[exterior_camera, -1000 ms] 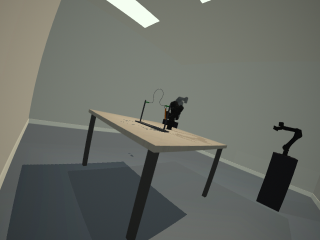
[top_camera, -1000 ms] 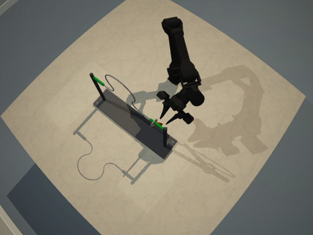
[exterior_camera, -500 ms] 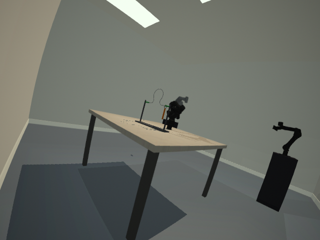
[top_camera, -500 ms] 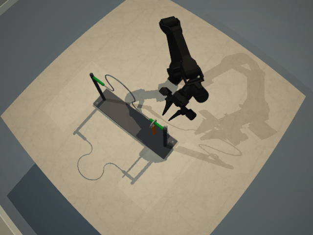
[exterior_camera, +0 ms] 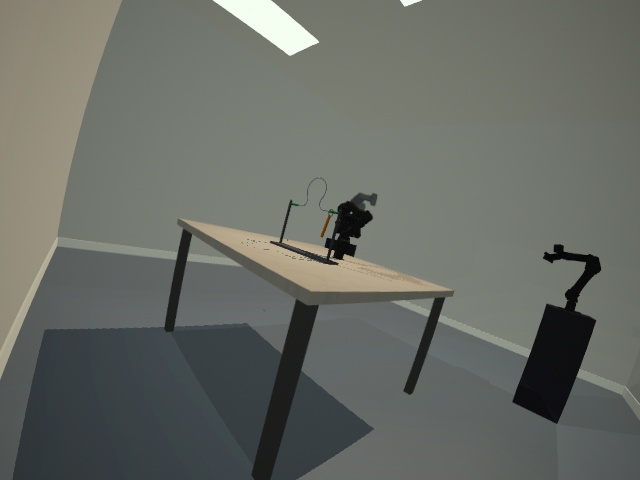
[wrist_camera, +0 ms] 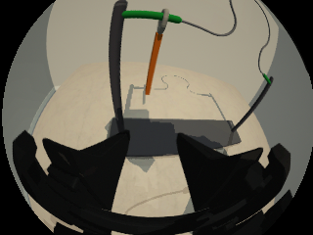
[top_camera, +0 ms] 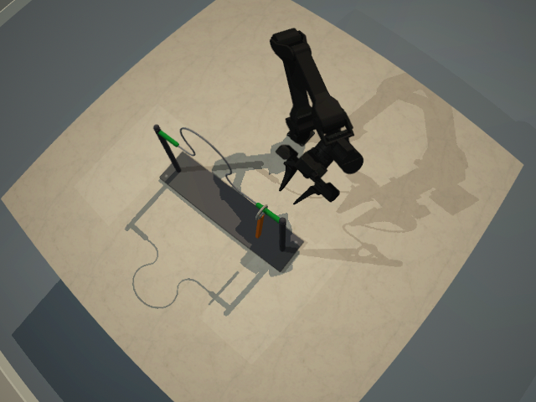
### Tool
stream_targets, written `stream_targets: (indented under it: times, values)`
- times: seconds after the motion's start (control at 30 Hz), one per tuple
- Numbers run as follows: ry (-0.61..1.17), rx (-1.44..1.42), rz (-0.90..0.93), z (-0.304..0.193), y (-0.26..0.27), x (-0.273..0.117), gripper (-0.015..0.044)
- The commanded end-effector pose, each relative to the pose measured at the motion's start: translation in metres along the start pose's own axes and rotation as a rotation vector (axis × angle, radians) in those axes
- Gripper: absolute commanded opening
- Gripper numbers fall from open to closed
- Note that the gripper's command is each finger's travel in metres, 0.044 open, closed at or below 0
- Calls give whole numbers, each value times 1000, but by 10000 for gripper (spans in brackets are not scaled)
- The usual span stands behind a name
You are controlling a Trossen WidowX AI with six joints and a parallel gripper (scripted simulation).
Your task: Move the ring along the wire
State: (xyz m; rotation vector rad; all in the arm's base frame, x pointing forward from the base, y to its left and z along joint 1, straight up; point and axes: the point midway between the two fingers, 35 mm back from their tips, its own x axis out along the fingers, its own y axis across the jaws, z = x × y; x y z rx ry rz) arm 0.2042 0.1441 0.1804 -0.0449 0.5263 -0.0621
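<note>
The ring (top_camera: 258, 214) (wrist_camera: 165, 21) hangs around the green part (top_camera: 273, 213) (wrist_camera: 139, 15) beside the near post (top_camera: 282, 235) (wrist_camera: 115, 64). Its orange handle (top_camera: 260, 227) (exterior_camera: 325, 226) (wrist_camera: 154, 64) hangs down, slightly slanted, with nothing holding it. My gripper (top_camera: 287, 197) (wrist_camera: 154, 135) is open and empty, apart from the handle, on the robot-base side of the wire. The other green part (top_camera: 168, 138) (exterior_camera: 294, 204) (wrist_camera: 266, 78) is bare, beside the far post (top_camera: 169, 152) (exterior_camera: 285, 222) (wrist_camera: 251, 105). In the exterior view my fingers cannot be made out.
The thin grey wire (top_camera: 208, 141) (wrist_camera: 215, 34) curves between the green parts. Both posts stand on a dark base plate (top_camera: 203, 186) (wrist_camera: 205, 129) on the table (top_camera: 130, 346) (exterior_camera: 289, 281). Another small arm (exterior_camera: 581, 284) stands on a separate black pedestal (exterior_camera: 558, 356), away from the table.
</note>
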Motion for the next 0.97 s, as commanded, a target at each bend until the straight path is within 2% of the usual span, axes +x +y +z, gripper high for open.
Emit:
stream_targets:
  times: [0.0, 0.17, 0.93]
  values:
    - [-16, 3, 10, 4, 0, -28, 318]
    - [-22, 2, 12, 5, -1, -34, 440]
    - [-22, 2, 12, 5, -1, -34, 440]
